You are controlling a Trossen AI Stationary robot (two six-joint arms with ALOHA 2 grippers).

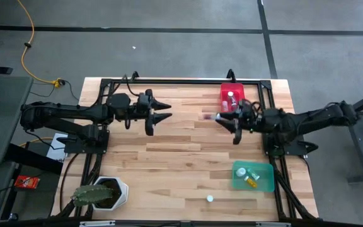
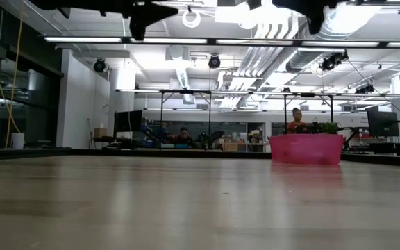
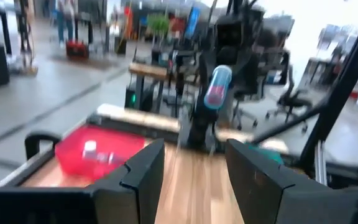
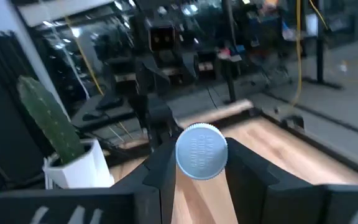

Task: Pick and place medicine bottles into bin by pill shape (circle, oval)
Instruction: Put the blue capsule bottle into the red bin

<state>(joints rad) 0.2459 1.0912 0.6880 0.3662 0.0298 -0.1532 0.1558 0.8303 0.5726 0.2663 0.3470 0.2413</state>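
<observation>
gripped in the right claw (image 4: 199,163) is one bottle (image 4: 202,151), left claw (image 1: 161,112) open; red bin (image 1: 230,92) and green bin (image 1: 253,177) hold some, another bottle (image 1: 210,198) waits on the table (image 1: 181,157).

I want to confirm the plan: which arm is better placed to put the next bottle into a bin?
The right. Its hand is shut on a white-capped bottle, near the red bin. The left hand is open and holds nothing, mid-table.
</observation>
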